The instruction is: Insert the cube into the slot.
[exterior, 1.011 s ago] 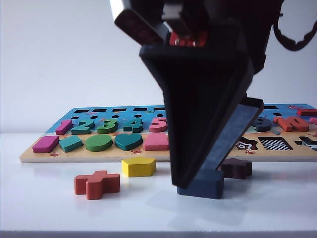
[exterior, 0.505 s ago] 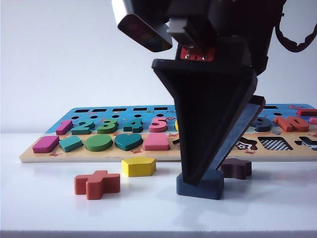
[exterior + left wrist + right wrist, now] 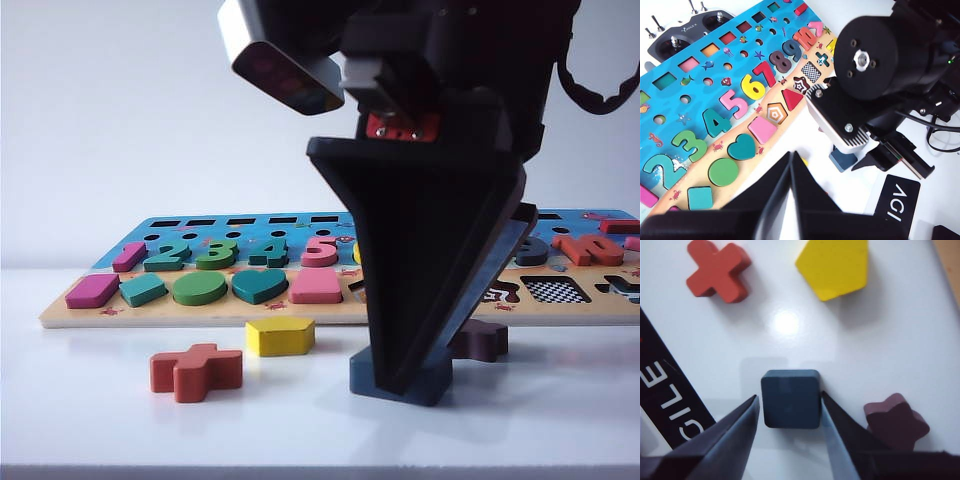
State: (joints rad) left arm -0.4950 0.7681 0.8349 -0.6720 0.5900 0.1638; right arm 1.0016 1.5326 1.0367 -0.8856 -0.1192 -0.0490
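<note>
The right tool (image 3: 415,385) hid most of the cube (image 3: 790,398) from outside. The cube lay flat on the worktop (image 3: 90,420) before the board (image 3: 60,316), between spread fingers, one touching. The left tool (image 3: 790,175), pressed together, hung apart. The slot (image 3: 555,290) lay open.

On the white table (image 3: 80,400), a red cross piece (image 3: 196,371) lies nearest, a yellow pentagon (image 3: 280,336) just beyond to its right, and a maroon star (image 3: 480,340) farther right. A black remote controller (image 3: 685,35) sits behind the puzzle board (image 3: 200,315).
</note>
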